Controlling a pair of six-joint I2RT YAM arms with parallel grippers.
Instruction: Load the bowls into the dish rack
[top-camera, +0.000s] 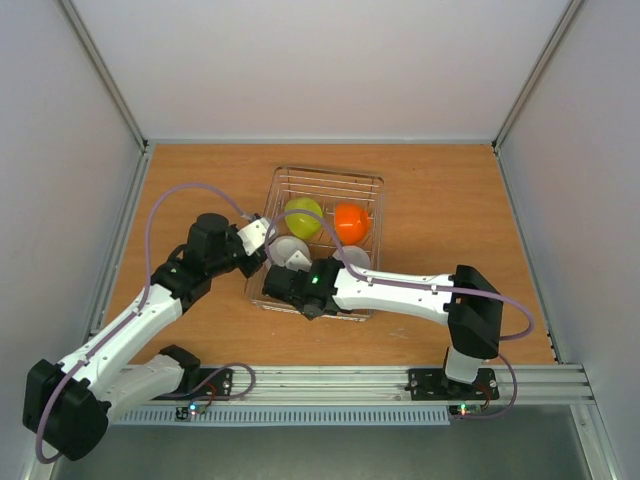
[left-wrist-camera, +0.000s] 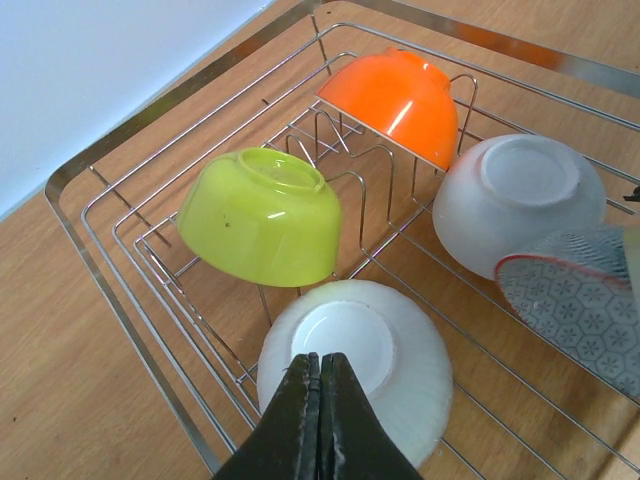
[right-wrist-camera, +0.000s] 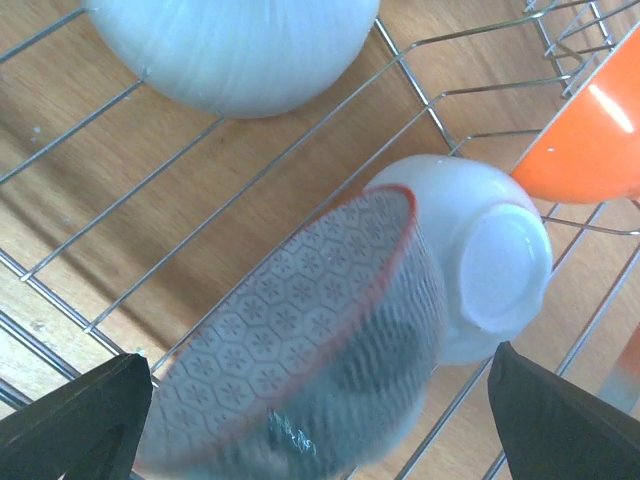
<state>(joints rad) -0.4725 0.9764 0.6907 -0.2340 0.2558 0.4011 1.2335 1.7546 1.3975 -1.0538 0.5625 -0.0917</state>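
The silver wire dish rack (top-camera: 372, 190) holds a lime-yellow bowl (top-camera: 303, 217), an orange bowl (top-camera: 351, 222) and two white bowls (top-camera: 290, 252) (top-camera: 352, 258), all upside down or tilted. My left gripper (left-wrist-camera: 320, 365) is shut and empty, just above the near white bowl (left-wrist-camera: 410, 380). My right gripper (right-wrist-camera: 320, 430) is open wide. A grey patterned bowl with a red rim (right-wrist-camera: 300, 320) lies tilted between its fingers, blurred, leaning on a white bowl (right-wrist-camera: 500, 260). It also shows in the left wrist view (left-wrist-camera: 580, 300).
The rack stands on a wooden table (top-camera: 200, 190) with metal rails and white walls around it. Both arms reach into the rack's near-left corner (top-camera: 262, 300), close to each other. Upright wire prongs (left-wrist-camera: 345, 160) stand between the lime and orange bowls.
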